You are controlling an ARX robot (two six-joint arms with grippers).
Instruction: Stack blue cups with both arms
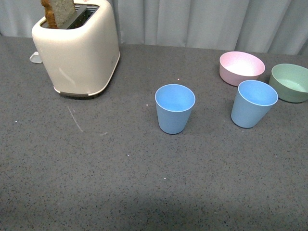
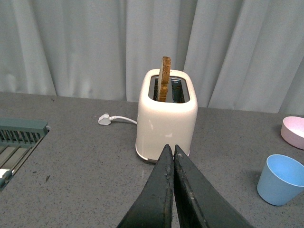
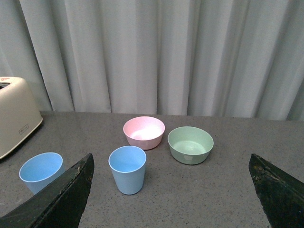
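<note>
Two light blue cups stand upright and apart on the grey table. One blue cup (image 1: pixel 175 108) is near the middle; the other (image 1: pixel 253 103) stands to its right, in front of the bowls. Neither arm shows in the front view. My left gripper (image 2: pixel 170 151) is shut with nothing in it, its tips pointing at the toaster, and one blue cup (image 2: pixel 283 179) sits off to its side. My right gripper (image 3: pixel 171 161) is wide open and empty, back from the cups; a blue cup (image 3: pixel 127 169) stands beyond its fingers, another (image 3: pixel 41 171) is partly behind one finger.
A cream toaster (image 1: pixel 77 48) with a slice of bread stands at the back left, its plug (image 2: pixel 104 119) lying to its left. A pink bowl (image 1: pixel 241 68) and a green bowl (image 1: pixel 290 82) sit at the back right. A green rack (image 2: pixel 19 142) shows in the left wrist view.
</note>
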